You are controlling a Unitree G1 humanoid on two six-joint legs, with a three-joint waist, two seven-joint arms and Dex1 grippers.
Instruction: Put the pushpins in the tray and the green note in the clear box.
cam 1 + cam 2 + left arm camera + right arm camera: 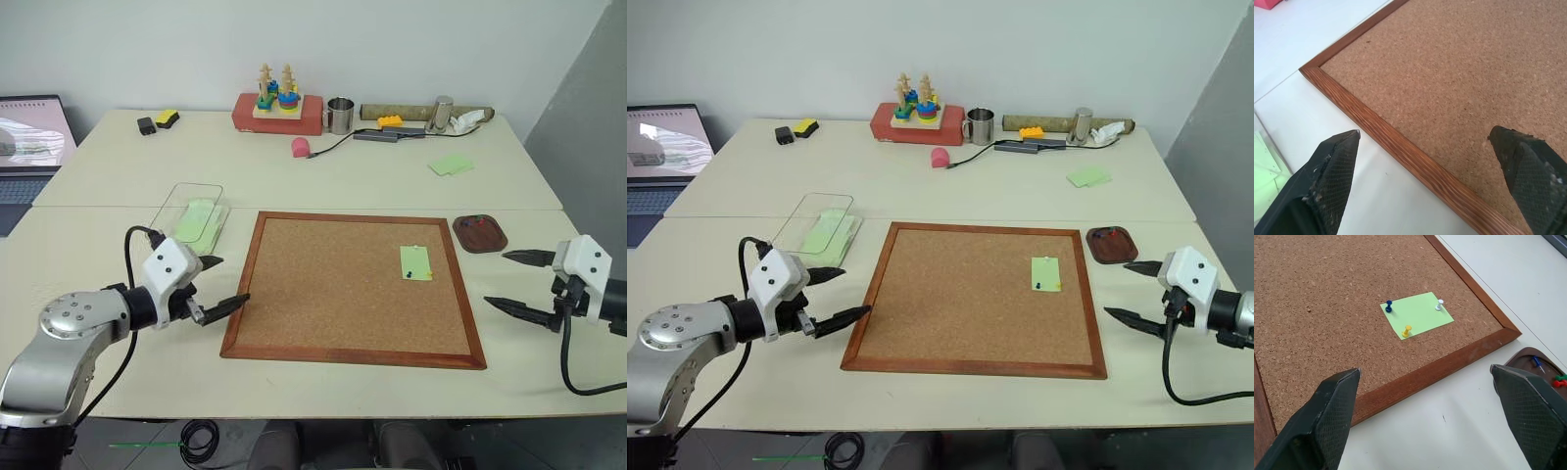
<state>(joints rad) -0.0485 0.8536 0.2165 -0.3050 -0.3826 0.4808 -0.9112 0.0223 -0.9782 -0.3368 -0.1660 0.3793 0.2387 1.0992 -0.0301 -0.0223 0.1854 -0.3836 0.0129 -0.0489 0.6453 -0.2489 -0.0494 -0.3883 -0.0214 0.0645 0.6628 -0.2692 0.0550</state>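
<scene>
The green note [1417,314] lies pinned on the corkboard [353,284], toward its right side. Three pushpins hold it: a dark blue one [1388,306], a yellow one [1407,330] and a white one [1439,305]. The dark brown tray [487,241] sits just right of the board's far right corner, with a few coloured pins in it. The clear box [174,201] stands left of the board with green paper inside. My left gripper [233,279] hovers open over the board's left edge. My right gripper [496,278] hangs open right of the board, near the tray.
Loose green notes [450,164] lie on the far table. Along the back wall stand a red block with a stacking toy [277,110], a metal mug [339,116] and a cardboard tube [411,112]. A laptop [29,137] sits at the far left.
</scene>
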